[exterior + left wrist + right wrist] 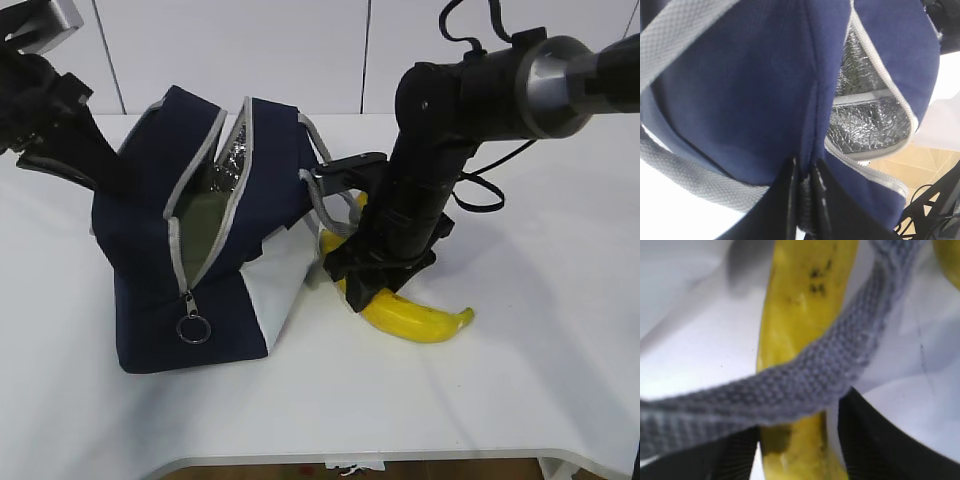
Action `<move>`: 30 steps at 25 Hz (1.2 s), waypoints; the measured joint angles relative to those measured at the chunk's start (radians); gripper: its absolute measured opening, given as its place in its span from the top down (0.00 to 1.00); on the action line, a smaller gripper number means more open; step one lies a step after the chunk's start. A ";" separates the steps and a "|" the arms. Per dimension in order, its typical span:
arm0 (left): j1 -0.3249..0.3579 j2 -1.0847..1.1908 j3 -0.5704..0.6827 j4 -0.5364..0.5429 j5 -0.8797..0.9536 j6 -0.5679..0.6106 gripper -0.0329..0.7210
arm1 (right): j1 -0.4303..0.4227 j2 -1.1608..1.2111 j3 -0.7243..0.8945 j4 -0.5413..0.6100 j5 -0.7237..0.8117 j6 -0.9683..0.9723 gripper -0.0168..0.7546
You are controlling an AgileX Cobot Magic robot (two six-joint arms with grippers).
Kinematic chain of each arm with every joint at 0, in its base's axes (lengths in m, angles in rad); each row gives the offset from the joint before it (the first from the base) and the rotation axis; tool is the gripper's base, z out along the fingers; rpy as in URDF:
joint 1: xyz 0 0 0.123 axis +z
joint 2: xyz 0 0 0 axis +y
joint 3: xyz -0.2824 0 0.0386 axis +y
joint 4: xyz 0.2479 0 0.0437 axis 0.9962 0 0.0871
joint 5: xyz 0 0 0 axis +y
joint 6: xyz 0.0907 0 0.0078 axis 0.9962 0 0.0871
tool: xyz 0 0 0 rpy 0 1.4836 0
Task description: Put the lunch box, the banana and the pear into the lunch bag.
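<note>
The right gripper [792, 452] straddles the banana [800, 315] beside the lunch bag [150, 230]; whether it grips cannot be told. The left gripper [804, 200] pinches the bag's navy fabric.

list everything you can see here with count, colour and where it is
lunch bag: one, navy blue with grey zipper, white side panel and silver lining, left half of the table, tipped, mouth open
lunch box: one, pale green lid showing inside the bag's opening
ring zipper pull: one, metal, hanging at the bag's front
grey handle: one strap draped across the banana
banana: one, yellow with dark specks, on the table right of the bag
table: one, white
left gripper: black, shut on the bag's fabric
right gripper: black, fingers either side of the banana
</note>
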 joint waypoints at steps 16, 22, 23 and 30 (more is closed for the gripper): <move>0.000 0.000 0.000 0.000 0.001 0.000 0.94 | 0.000 0.000 -0.016 0.008 0.204 0.000 0.62; 0.000 0.000 0.000 0.000 0.001 0.000 0.94 | 0.000 0.000 -0.016 0.028 0.215 0.000 0.62; 0.000 0.000 0.000 0.000 0.001 0.000 0.94 | 0.000 -0.002 -0.016 0.032 0.217 0.000 0.62; 0.000 0.000 0.000 0.000 0.001 0.000 0.94 | 0.000 -0.066 -0.014 0.023 0.247 0.013 0.62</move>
